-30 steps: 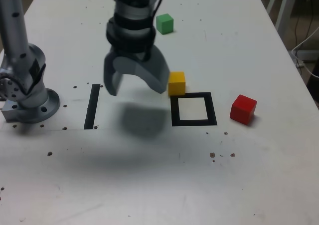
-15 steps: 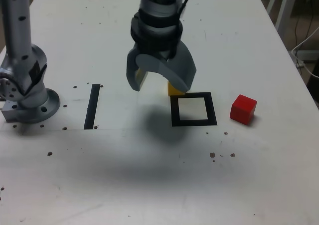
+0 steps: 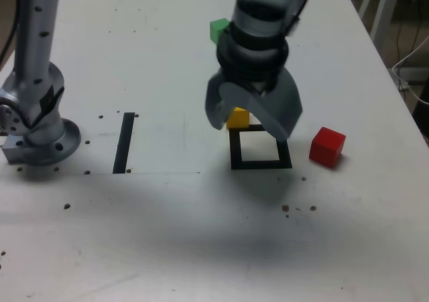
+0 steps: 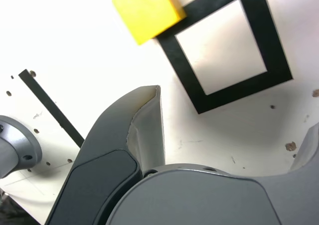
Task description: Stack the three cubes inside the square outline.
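My gripper [image 3: 251,126] hangs open above the table, its jaws spread wide with nothing between them. Behind it, between the jaws as the exterior view shows them, sits the yellow cube [image 3: 237,118] [image 4: 148,10], just outside the far edge of the square outline [image 3: 260,164] [image 4: 224,48]. The outline's white centre holds nothing. The red cube [image 3: 327,146] rests on the table to the exterior view's right of the outline. Farther back, the green cube [image 3: 218,29] peeks out from behind the arm. One finger [image 4: 144,130] fills the wrist view's foreground.
The arm's grey base [image 3: 37,131] stands at the exterior view's left. A straight black tape strip [image 3: 124,142] [image 4: 50,108] lies between the base and the outline. Small dark specks [image 3: 298,208] dot the white table. The table's right edge [image 3: 385,54] borders a floor with cables.
The open gripper has swept from the exterior view's left towards the right, from beside the tape strip to over the yellow cube and the outline. The cubes have not moved.
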{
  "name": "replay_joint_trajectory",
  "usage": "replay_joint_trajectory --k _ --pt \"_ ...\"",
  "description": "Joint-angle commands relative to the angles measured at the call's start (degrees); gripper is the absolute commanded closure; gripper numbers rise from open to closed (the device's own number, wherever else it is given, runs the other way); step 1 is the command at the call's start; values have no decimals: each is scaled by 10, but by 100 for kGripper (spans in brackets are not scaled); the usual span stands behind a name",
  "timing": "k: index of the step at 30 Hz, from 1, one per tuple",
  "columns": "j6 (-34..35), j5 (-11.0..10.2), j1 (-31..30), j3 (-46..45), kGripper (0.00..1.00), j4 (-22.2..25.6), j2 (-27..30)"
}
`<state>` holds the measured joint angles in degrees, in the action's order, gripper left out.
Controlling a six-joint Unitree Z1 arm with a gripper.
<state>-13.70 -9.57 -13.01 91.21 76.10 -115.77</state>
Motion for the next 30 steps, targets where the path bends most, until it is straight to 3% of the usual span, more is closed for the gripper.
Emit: replay_joint_trajectory --k 1,14,23,30 --pt "-9 -1 -2 19 1 8 -13" --pt "-86 7 -4 145 2 65 -85" --pt "-128 27 6 209 2 79 -129" --pt "-152 30 28 249 2 91 -152"
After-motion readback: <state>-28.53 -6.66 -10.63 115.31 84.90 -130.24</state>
